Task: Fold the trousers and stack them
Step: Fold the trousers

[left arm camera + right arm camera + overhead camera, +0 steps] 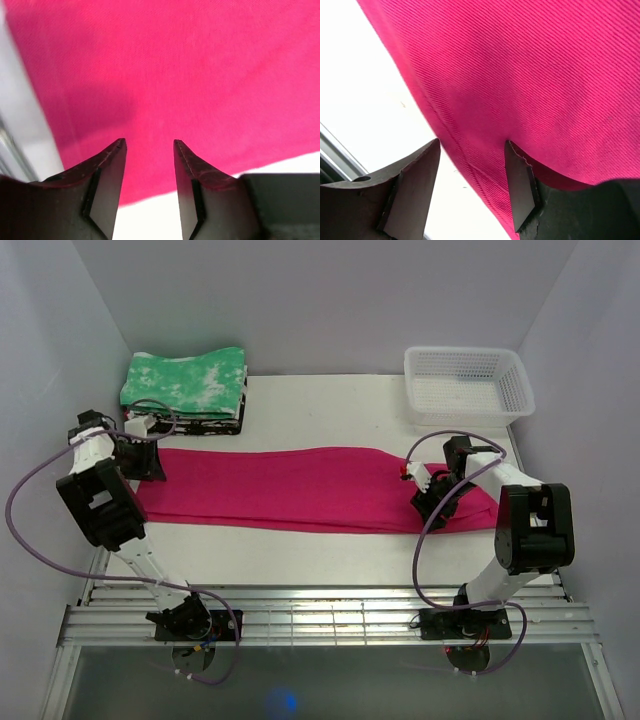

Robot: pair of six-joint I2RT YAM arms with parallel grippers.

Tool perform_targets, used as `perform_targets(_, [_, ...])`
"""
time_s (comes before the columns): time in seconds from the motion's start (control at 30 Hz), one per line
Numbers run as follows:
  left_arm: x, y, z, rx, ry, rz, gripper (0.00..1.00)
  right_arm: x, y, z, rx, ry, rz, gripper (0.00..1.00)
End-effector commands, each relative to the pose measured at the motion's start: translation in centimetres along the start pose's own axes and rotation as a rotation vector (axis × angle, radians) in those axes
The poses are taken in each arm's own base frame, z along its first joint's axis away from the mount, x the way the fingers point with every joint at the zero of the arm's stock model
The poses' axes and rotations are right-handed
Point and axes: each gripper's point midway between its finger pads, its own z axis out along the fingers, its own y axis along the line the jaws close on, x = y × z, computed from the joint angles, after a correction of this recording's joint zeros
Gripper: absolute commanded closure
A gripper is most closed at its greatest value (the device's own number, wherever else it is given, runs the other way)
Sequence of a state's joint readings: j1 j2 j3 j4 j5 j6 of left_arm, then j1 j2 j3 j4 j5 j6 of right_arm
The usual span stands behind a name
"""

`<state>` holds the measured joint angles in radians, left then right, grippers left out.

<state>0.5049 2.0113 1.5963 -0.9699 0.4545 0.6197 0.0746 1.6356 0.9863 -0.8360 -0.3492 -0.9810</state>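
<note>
Trousers (pixel 280 490): laid flat across table (pixel 330 405). Left gripper (pixel 149 144): arm bent over left end, fingers half parted above fabric, holding nothing. Right gripper (pixel 472 145): lowered at right end, fingers half parted astride cloth edge, unclamped

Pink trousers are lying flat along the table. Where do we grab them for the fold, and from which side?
I'd take the trousers at their two short ends, one arm each, coming down from above. They lie as one flat, thin strip running left to right, so only an edge offers a pinch. The left gripper and right gripper hang open over those ends.
</note>
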Motion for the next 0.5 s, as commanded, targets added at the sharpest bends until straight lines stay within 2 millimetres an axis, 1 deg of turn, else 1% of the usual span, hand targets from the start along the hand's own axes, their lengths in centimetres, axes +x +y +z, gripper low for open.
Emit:
perform_targets(0.0, [0.0, -1.1, -4.8, -0.016, -0.122, -0.176, 0.45, -1.5, 1.3, -1.4, -0.023, -0.052, 0.023, 0.4])
perform_targets(0.03, [0.3, -0.8, -5.2, -0.021, -0.136, -0.206, 0.44, -1.8, 1.1, -1.7, -0.014, -0.064, 0.023, 0.39])
perform_targets(0.07, [1.1, -0.1, -5.3, -0.038, -0.147, -0.242, 0.43, -2.2, 1.0, -1.9, -0.007, -0.075, 0.021, 0.39])
perform_targets(0.13, [1.6, 0.9, -5.6, -0.084, -0.154, -0.277, 0.39, -2.3, 0.6, -1.9, 0.001, -0.072, 0.045, 0.38])
perform_targets(0.17, [1.5, 1.9, -5.8, -0.119, -0.178, -0.283, 0.38, -2.2, 0.1, -1.7, 0.016, -0.059, 0.058, 0.38])
perform_targets(0.2, [2.1, 2.5, -5.5, -0.145, -0.165, -0.301, 0.37, -1.1, -0.7, -1.3, 0.034, -0.01, 0.093, 0.38])
perform_targets(0.27, [2.3, 3.3, -5.2, -0.168, -0.166, -0.32, 0.37, 0.0, -1.6, -0.8, 0.051, 0.019, 0.148, 0.38])
perform_targets(0.3, [2.6, 3.5, -4.9, -0.17, -0.164, -0.324, 0.37, 1.0, -2.5, -0.6, 0.06, 0.031, 0.183, 0.38])
perform_targets(0.33, [2.8, 3.8, -4.5, -0.177, -0.156, -0.328, 0.37, 1.3, -2.5, -0.4, 0.057, 0.041, 0.193, 0.38])
perform_targets(0.37, [2.6, 4.2, -4.4, -0.188, -0.167, -0.321, 0.37, 1.6, -2.6, -0.2, 0.056, 0.052, 0.195, 0.38])
perform_targets(0.4, [2.7, 4.4, -4.1, -0.193, -0.168, -0.319, 0.37, 2.7, -3.2, -0.4, 0.064, 0.061, 0.227, 0.38])
perform_targets(0.47, [2.9, 5.1, -3.3, -0.198, -0.162, -0.318, 0.37, 3.4, -3.2, -0.3, 0.063, 0.073, 0.23, 0.38])
